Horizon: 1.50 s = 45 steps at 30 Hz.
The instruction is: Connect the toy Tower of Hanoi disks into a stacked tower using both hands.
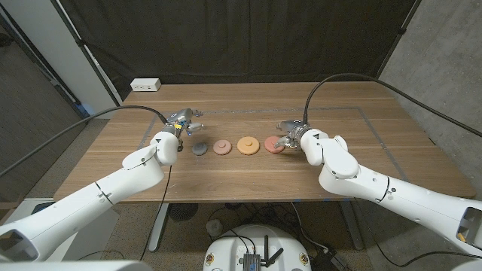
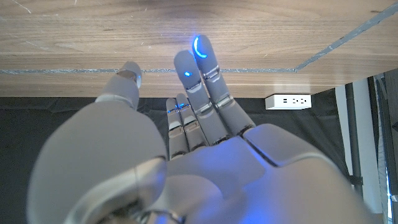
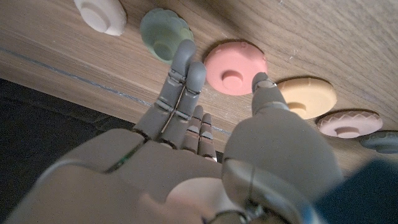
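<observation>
Pink disk (image 3: 235,67) between spread fingers of right robot hand (image 3: 205,118), untouched, left robot hand (image 2: 186,118) open, empty

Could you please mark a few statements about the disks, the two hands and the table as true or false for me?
1. The disks lie singly on the table, none stacked on another. True.
2. The left hand holds the dark grey disk. False: it holds nothing, its fingers are apart, and that disk lies on the table beside it.
3. A white power strip sits at the table's far edge. True.
4. The orange disk ends the row. False: it lies between the pink disk and a paler pink disk.
5. The right hand reaches to the pink disk. True.
</observation>
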Available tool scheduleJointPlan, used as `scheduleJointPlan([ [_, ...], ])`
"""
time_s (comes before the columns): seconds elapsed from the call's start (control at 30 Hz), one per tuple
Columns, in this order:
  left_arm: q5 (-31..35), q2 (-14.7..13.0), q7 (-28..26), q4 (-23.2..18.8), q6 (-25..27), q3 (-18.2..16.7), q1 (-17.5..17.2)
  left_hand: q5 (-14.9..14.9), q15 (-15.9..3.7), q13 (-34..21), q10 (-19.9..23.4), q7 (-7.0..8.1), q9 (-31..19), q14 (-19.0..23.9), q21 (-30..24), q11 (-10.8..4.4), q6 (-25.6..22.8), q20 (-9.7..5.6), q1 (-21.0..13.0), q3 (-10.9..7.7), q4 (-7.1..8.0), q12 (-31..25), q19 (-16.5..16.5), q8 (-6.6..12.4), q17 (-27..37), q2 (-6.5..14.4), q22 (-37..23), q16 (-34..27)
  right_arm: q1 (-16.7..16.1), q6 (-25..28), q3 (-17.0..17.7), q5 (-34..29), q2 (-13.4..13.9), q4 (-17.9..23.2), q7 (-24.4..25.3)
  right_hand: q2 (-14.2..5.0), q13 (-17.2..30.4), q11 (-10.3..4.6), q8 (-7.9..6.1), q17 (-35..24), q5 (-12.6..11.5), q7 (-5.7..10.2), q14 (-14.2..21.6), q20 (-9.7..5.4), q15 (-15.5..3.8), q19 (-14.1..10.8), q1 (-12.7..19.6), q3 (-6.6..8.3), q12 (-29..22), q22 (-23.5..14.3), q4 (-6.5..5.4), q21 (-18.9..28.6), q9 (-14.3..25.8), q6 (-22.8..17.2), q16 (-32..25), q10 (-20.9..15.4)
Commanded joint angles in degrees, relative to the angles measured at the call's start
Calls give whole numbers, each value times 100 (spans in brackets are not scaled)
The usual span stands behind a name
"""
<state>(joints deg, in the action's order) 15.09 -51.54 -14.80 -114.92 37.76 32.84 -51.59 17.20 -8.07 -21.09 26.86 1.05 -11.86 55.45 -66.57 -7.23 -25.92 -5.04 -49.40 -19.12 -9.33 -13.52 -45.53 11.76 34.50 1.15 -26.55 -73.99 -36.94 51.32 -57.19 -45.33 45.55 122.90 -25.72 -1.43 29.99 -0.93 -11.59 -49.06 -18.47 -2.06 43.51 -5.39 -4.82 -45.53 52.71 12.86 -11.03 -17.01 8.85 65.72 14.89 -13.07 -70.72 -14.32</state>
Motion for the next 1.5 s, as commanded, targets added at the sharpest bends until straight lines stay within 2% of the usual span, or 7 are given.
scheduleJointPlan([
  [0.03, -19, -42, 19, -22, 13, -20, -28, 34, -450, -17, 35, 20, -31, -11, -71, -1, -65, -600, -20, 30, 3, 18, 16, 2, 10, 41, -5, -59, 71, -130, -44, -311, -198, -187, -405, -10, 11, 32, 3, 11, -24, 3, -39, -445, -766, -2, 26, -11, 7, 9, -10, 44, 10, 43, -23, 58],
  [0.6, -59, -41, -30, -23, 2, -46, -81, 39, -450, -40, 50, 16, -32, -19, -137, 17, -86, -598, -13, 38, 2, 26, 33, 4, -3, 50, 46, -84, 242, -99, -175, -793, -462, -428, -1081, 36, -4, 101, 54, 61, 10, -61, -127, -409, -749, 76, -101, -101, 26, 86, -57, 105, -13, 298, -57, 223],
  [1.23, -115, -70, -59, -22, -38, -85, -137, 44, -450, -63, 72, 19, -34, -33, -201, 11, -100, -604, -13, 42, -2, 30, 55, 2, -17, 57, 97, -105, 256, -112, -133, -1077, -694, -719, -1447, 22, -20, 142, 32, 100, 36, -96, -186, -404, -759, 102, -211, -151, 0, 157, -93, 156, -33, 375, -82, 261],
  [1.27, -118, -73, -64, -21, -42, -90, -143, 45, -450, -64, 66, 16, -34, -33, -202, 14, -96, -602, -13, 42, -1, 34, 63, 0, -16, 59, 100, -108, 272, -62, -163, -1146, -717, -743, -1494, 21, -20, 135, 30, 99, 36, -95, -185, -398, -760, 97, -212, -152, 1, 160, -93, 161, -34, 375, -86, 267],
  [1.3, -124, -77, -69, -21, -51, -97, -150, 45, -450, -65, 68, 13, -34, -33, -203, 11, -93, -603, -13, 41, -1, 34, 71, -1, -16, 61, 103, -109, 388, -188, -392, -1512, -622, -807, -1599, 18, -22, 142, 26, 94, 37, -97, -183, -400, -760, 96, -215, -153, -3, 168, -92, 167, -35, 374, -95, 264],
  [1.5, -145, -101, -77, -26, -67, -119, -175, 48, -450, -73, 85, 10, -35, -38, -231, 15, -101, -604, -14, 41, -2, 32, 72, 0, -19, 66, 122, -117, 314, -251, -306, -1731, -728, -906, -1765, 10, -26, 129, 29, 102, 42, -79, -190, -404, -761, 98, -228, -157, -5, 188, -92, 182, -41, 410, -105, 279],
])
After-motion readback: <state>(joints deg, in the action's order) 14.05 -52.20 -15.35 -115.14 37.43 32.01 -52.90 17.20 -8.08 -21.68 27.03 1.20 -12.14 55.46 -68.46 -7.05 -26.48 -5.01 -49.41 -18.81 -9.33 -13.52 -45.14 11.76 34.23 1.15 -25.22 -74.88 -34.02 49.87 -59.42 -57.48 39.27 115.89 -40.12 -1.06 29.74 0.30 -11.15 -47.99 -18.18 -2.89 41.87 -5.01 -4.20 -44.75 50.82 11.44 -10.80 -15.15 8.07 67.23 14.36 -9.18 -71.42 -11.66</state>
